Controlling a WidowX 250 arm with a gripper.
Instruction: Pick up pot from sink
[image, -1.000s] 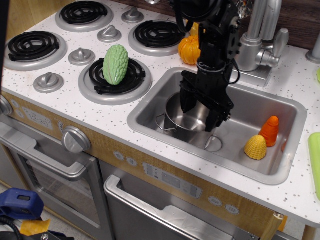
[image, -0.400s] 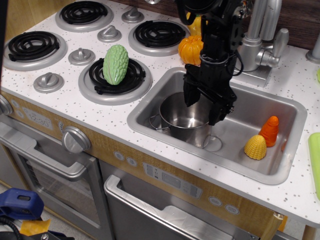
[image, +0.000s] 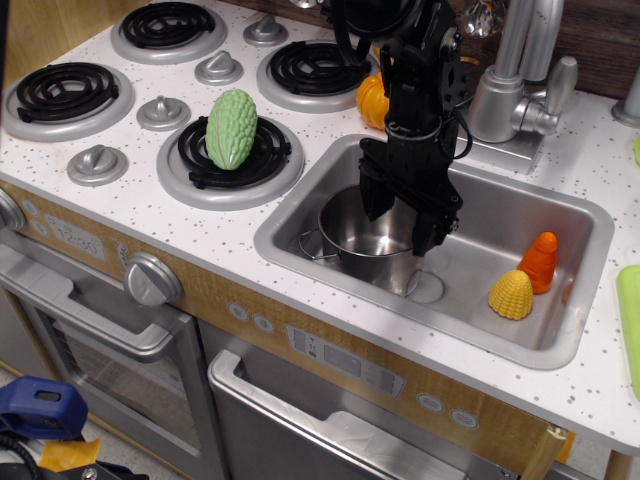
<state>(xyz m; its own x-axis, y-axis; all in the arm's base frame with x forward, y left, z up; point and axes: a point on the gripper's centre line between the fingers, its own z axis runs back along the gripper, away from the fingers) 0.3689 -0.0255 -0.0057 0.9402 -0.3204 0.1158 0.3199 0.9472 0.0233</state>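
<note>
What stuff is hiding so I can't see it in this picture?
1. The far rim of the pot: the hand covers it, so a grip on the pot cannot be confirmed.
2. The orange pumpkin: mostly behind the arm.
3. The green thing at the right edge: cut off by the frame.
4. The sink drain: partly behind the pot.
5. The faucet top: cut off by the upper edge.

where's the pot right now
The pot is in the left part of the sink, under the hand, with the yellow corn and orange carrot to its right.
</note>
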